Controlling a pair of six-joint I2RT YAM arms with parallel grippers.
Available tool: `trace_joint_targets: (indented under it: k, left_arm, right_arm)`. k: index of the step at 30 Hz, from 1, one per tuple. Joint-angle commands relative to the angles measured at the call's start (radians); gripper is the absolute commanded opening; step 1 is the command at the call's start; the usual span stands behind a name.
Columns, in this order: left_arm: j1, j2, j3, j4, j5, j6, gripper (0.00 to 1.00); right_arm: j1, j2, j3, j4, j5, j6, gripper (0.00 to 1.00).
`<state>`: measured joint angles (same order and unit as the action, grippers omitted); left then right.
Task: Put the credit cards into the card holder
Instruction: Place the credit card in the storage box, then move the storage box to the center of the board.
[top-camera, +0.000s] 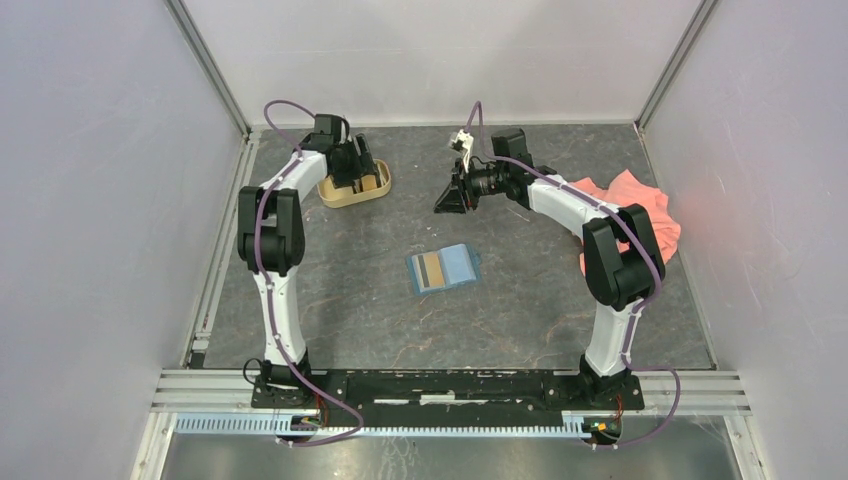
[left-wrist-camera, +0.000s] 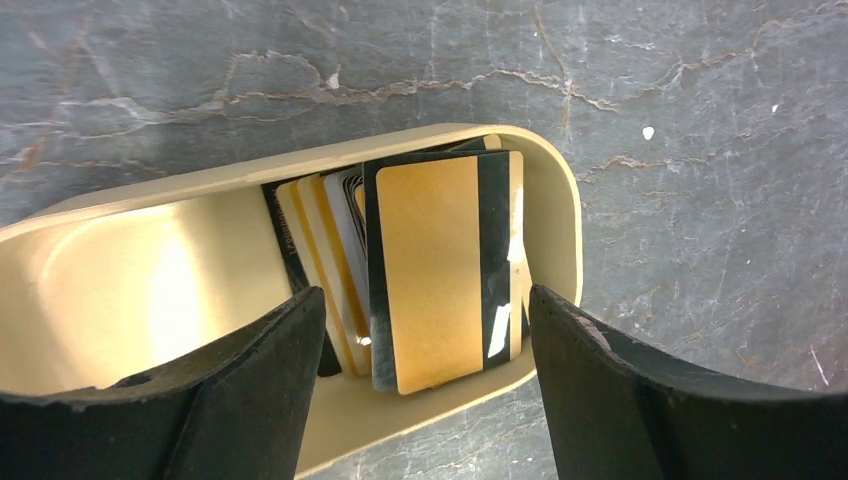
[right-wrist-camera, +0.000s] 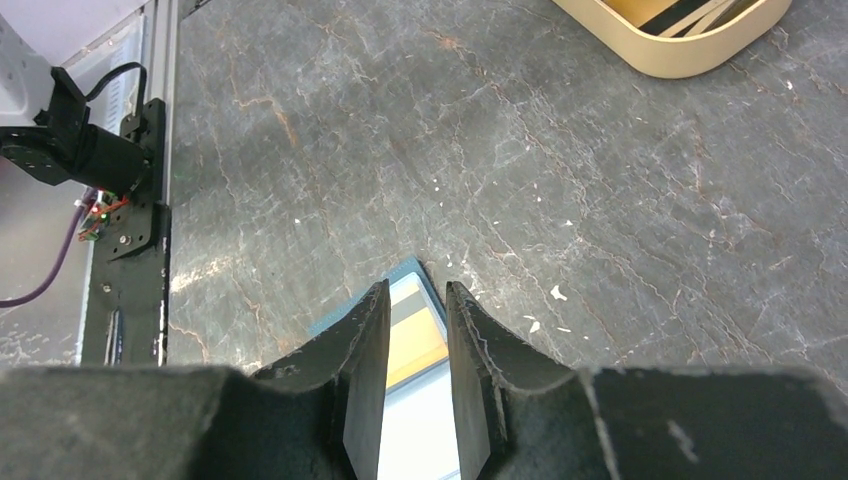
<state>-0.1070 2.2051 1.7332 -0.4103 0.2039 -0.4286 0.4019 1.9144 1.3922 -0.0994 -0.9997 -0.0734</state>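
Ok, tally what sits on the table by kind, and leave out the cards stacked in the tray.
Tan oval plastic tray: 1
Teal-blue folding card holder, lying open: 1
Yellow-gold card with a black stripe, on the open holder: 1
Crumpled pink cloth: 1
Total: 4

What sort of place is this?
Probably a lab robot test cell: plain white walls on aluminium framing enclose the table, with the left arm and right arm bolted to a rail at its near edge.
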Motion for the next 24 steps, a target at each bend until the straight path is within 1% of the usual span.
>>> trace_joint_targets:
  k: [1,5,7,8,9,10,12,14,15,16,18,21,24]
  left_arm:
    - [0.000,-0.137,-0.018,0.037,-0.106,0.070,0.81]
    - [0.005,-0.229,-0.123,0.130,-0.184,0.113,0.85]
    - [0.013,-0.265,-0.174,0.170,-0.195,0.121,0.85]
    - [0.019,-0.266,-0.185,0.173,-0.187,0.121,0.83]
    - [0.026,-0.260,-0.184,0.166,-0.166,0.123,0.73]
    - [0.030,-0.252,-0.177,0.156,-0.131,0.129,0.65]
    - [0.030,-0.229,-0.148,0.116,-0.046,0.161,0.63]
    - [0.024,-0.216,-0.123,0.074,0.059,0.225,0.64]
    - [0.015,-0.219,-0.114,0.049,0.080,0.268,0.65]
    - [0.004,-0.228,-0.114,0.031,0.083,0.320,0.67]
    - [-0.013,-0.251,-0.121,0.011,0.052,0.410,0.70]
    - [-0.026,-0.260,-0.108,-0.028,0.000,0.570,0.76]
    - [-0.042,-0.221,-0.084,-0.089,0.004,0.728,0.77]
  right_arm:
    - [0.001,-0.020,0.019,-0.026,0.033,-0.060,0.33]
    - [0.016,0.017,0.069,-0.060,0.116,-0.106,0.33]
    - [0.031,0.049,0.118,-0.101,0.145,-0.124,0.31]
    - [0.037,0.064,0.138,-0.119,0.147,-0.128,0.30]
    - [0.041,0.069,0.146,-0.125,0.145,-0.127,0.29]
    - [0.045,0.069,0.143,-0.124,0.147,-0.122,0.27]
    - [0.047,0.060,0.129,-0.125,0.151,-0.121,0.27]
    - [0.047,0.042,0.114,-0.140,0.161,-0.140,0.27]
    - [0.046,0.032,0.102,-0.147,0.166,-0.148,0.27]
    - [0.046,0.022,0.090,-0.146,0.167,-0.153,0.28]
    - [0.043,0.006,0.071,-0.147,0.162,-0.159,0.28]
    - [0.041,-0.014,0.060,-0.164,0.145,-0.177,0.29]
    - [0.038,-0.051,0.023,-0.165,0.131,-0.212,0.31]
